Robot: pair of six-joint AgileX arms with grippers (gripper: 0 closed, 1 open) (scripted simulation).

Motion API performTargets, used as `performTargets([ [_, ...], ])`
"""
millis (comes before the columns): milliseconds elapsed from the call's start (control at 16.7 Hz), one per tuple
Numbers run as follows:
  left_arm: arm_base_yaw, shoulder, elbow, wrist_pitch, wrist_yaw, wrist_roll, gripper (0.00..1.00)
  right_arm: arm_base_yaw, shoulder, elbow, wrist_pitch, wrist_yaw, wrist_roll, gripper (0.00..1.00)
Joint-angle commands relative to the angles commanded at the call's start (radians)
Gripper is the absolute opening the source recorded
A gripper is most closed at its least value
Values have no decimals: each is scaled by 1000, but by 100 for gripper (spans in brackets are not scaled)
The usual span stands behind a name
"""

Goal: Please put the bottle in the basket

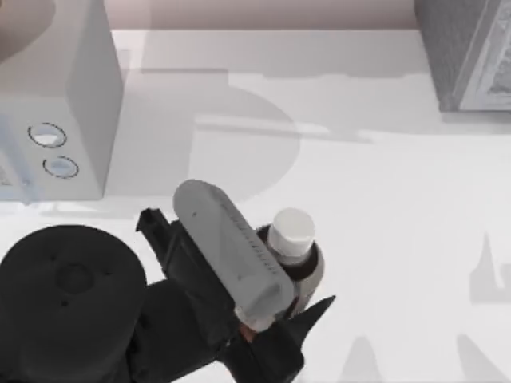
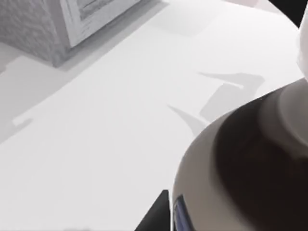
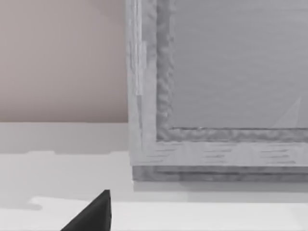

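Top view: left arm comes in from 7 o'clock, its left tool (image 1: 297, 307) low on the white surface (image 1: 383, 215), just below centre. The bottle (image 1: 293, 247) stands upright in it, white cap up, black neck and silvery label below; dark fingers sit on both sides of the body, so the tool is clenched on the bottle. A grey basket (image 1: 467, 52) sits at 1 o'clock in the far right corner, well apart from the bottle. A white box with two round buttons (image 1: 56, 104) stands at 10 o'clock.

Left wrist view: bottle (image 2: 240, 178) very close, dark neck and pale shoulder, a black fingertip (image 2: 156, 214) beside it. The basket (image 2: 53, 29) lies far off across the bare surface (image 2: 106, 134).

Right wrist view: basket (image 3: 216, 96) close, wall and rim showing. One black fingertip (image 3: 94, 214) of the right tool is visible; open or shut, cannot tell.
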Motion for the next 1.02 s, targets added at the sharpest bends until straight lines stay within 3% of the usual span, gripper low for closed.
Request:
performTargets([
  [300, -129, -509, 134, -607, -177, -37, 0, 0, 0, 0, 0, 0, 0, 100],
  [540, -175, -815, 208, -932, -294, -80, 0, 0, 0, 0, 0, 0, 0, 100],
  [780, -186, -972, 246, -1101, -363, -111, 0, 0, 0, 0, 0, 0, 0, 100],
  [1020, -186, -996, 251, -1127, -374, -116, 0, 0, 0, 0, 0, 0, 0, 100],
])
